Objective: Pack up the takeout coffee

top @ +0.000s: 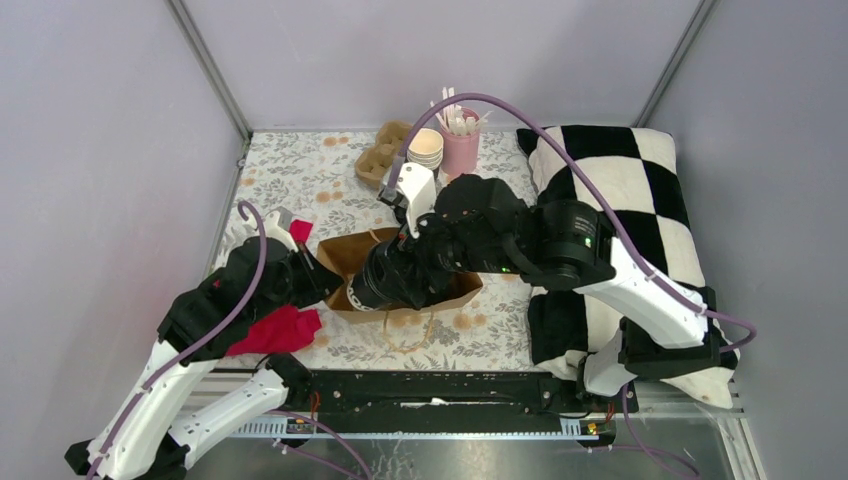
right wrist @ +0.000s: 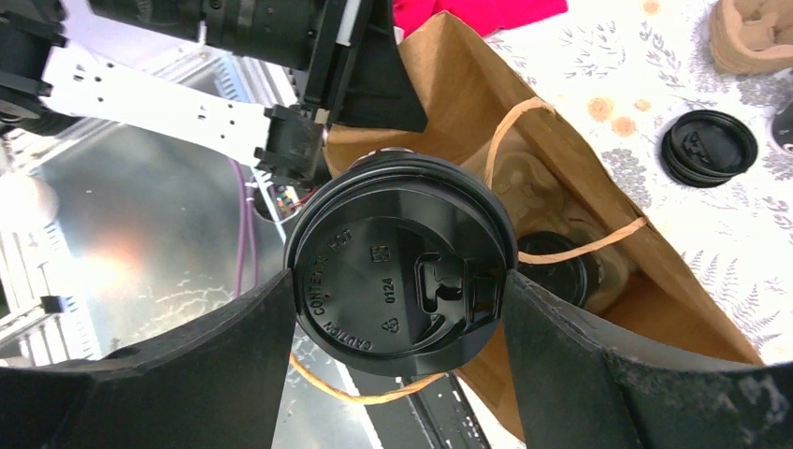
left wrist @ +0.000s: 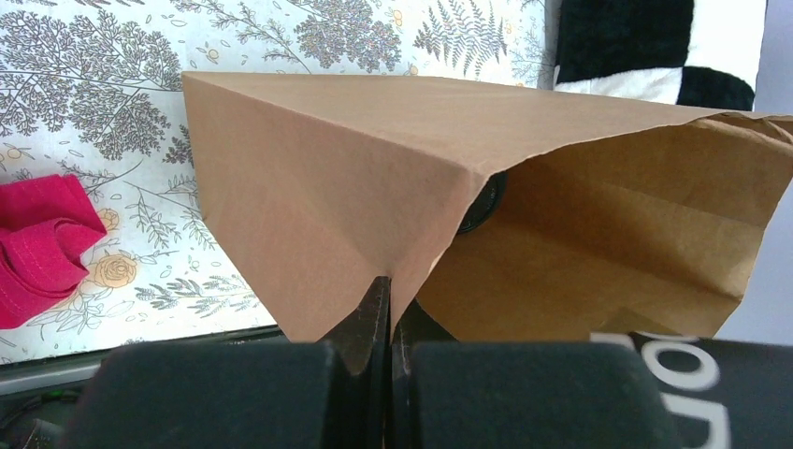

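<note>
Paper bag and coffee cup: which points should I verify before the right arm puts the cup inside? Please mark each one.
1. The left gripper is shut on the paper bag edge, mouth held open: ok.
2. The right gripper holds the coffee cup on both sides: ok.
3. The lid sits fully on the cup: ok.
4. Room left beside the second cup already in the bag: cannot tell.
5. The rope handle is clear of the mouth: not ok, one loop crosses it.
</note>
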Robot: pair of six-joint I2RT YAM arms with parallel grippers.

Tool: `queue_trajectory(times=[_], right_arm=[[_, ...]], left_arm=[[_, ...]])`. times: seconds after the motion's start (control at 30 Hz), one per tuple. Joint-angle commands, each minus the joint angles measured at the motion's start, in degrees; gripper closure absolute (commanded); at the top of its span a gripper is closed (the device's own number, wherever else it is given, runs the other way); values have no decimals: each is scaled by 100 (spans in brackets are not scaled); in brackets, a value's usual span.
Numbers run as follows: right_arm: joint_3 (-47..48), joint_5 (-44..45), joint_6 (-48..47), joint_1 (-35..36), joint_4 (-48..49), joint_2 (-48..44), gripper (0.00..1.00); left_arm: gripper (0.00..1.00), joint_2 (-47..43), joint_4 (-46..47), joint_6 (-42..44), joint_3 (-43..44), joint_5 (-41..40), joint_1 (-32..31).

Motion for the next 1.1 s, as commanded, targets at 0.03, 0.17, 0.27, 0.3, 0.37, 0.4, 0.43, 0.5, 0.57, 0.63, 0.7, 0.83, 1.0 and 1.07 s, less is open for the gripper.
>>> queue_trajectory(times=[0.03,0.17,0.27,0.3,0.37,0.4,0.43,0.5,0.57,0.63,0.7,0.83,1.0,1.07], right_arm=[[587,414,-345,117,-363,340,36],[300,582,-451,200,-236,316,36],[-22,1149,-669,309,-185,293,36],[-131,1317,-761,327,-154,280,36],[-358,1574,-896,373,-64,273,36],[-451,1668,-944,421,-23,271,36],[-583,1739,-996,478,36,269,36],[-979,1919,-1087,641,243,223,36],[-1371,2042,-1144,777,474,153,36],[-1734,2062,-1144,850,714,71,36],[-2006,2023,-1109,896,915,-9,36],[-2501,1972,-1046,1018,1251,-130,36],[-3092,2383,-1081,1199,1667,-215,36],[-3226,2562,-1084,1231,1802,-189,36]], left_arm=[[100,-99,352,131,22,28,-8],[100,-75,388,135,-13,103,-8],[100,-96,446,118,-80,167,-8],[100,-107,455,112,-100,188,-8],[100,-123,467,109,-134,199,-8],[100,-129,467,101,-149,200,-8],[100,-149,467,81,-155,196,-8],[100,-174,486,42,-164,196,-8],[100,-208,537,16,-182,204,-10],[100,-254,569,3,-202,209,-12],[100,-294,592,23,-221,208,-8],[100,-369,687,121,-352,293,-8],[98,-609,730,84,-676,301,-8],[98,-686,718,109,-785,336,-7]])
